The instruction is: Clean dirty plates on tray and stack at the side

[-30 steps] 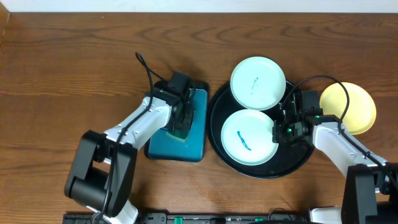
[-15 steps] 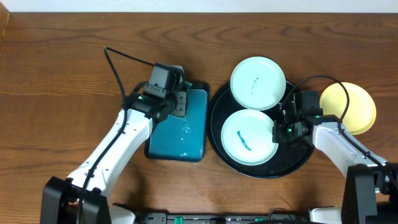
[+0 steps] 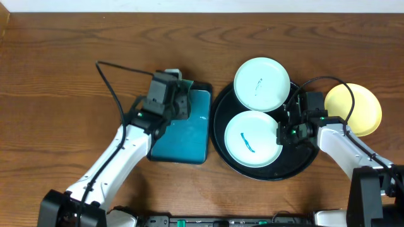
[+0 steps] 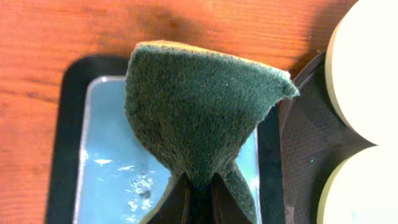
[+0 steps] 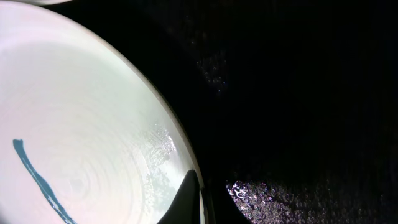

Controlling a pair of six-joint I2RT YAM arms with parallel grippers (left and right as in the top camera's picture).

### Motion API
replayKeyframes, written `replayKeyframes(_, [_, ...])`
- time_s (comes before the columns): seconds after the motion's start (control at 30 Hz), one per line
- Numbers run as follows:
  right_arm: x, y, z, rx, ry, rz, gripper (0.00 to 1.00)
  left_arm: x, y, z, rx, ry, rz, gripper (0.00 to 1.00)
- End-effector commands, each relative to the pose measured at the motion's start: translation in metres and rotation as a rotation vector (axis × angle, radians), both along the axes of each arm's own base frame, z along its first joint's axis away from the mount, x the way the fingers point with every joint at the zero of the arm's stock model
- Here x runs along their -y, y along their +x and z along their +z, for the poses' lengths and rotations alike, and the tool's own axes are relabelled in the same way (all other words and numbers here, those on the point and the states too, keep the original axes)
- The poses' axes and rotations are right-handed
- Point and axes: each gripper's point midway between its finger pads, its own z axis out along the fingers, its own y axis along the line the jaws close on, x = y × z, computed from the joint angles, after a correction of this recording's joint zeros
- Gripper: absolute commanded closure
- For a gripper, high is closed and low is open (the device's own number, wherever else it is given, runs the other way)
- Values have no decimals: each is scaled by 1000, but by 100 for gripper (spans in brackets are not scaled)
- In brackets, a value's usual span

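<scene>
Sponge pinched in one set of fingers, smeared plate held at the rim by the other.

Left fingers [image 4: 180,202] closed on the narrow end of a green sponge [image 4: 199,112], soft, wet-looking, hanging over the teal tray [image 4: 112,168]. Right fingers [image 5: 186,199] clamped on the right rim of the nearer mint plate [image 5: 81,124]. It has a blue smear and lies on the black tray [image 5: 298,93] beside the second mint plate [image 3: 262,84]. Yellow plate [image 3: 353,108] on the worktop [image 3: 63,94], just right of the tray. Plates judged light, stiff, slick when wet: hold by the rim, press gently.

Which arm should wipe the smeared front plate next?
Left. The left gripper holds the sponge beside the black tray; the right gripper sits at that plate rim, without a sponge.
</scene>
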Motion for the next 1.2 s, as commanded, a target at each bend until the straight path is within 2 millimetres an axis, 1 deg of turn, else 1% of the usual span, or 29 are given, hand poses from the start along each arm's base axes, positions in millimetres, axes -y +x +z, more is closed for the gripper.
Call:
replayKeyframes(0.0, [5,-6,-14,-39,-45,-7,99,2,-6,3,27,-75,3,93])
replayKeyframes(0.13, [4,-6,-14,-39,-45,-7,99,-6,-7,-1,4,-143,59,93])
replayKeyframes(0.27, [4,-6,-14,-39,-45,-7,99,-3,-8,0,-20,-287,3,93])
replayKeyframes(0.33, [4,-6,-14,-39,-45,-7,99,-5,-9,4,-31,-357,-16,93])
replayKeyframes(0.47, [4,-6,-14,-39,-45,-7,99,-16,-9,12,-46,-462,-28,93])
replayKeyframes(0.6, [4,-6,-14,-37,-45,-7,99,-16,-15,28,-40,-579,-120,93])
replayKeyframes(0.73, [4,-6,-14,-38,-45,-7,99,-20,-14,30,-38,-597,-117,93])
replayKeyframes(1.17, [4,-5,-14,-35,-44,-7,99,-20,-14,30,-39,-597,-116,93])
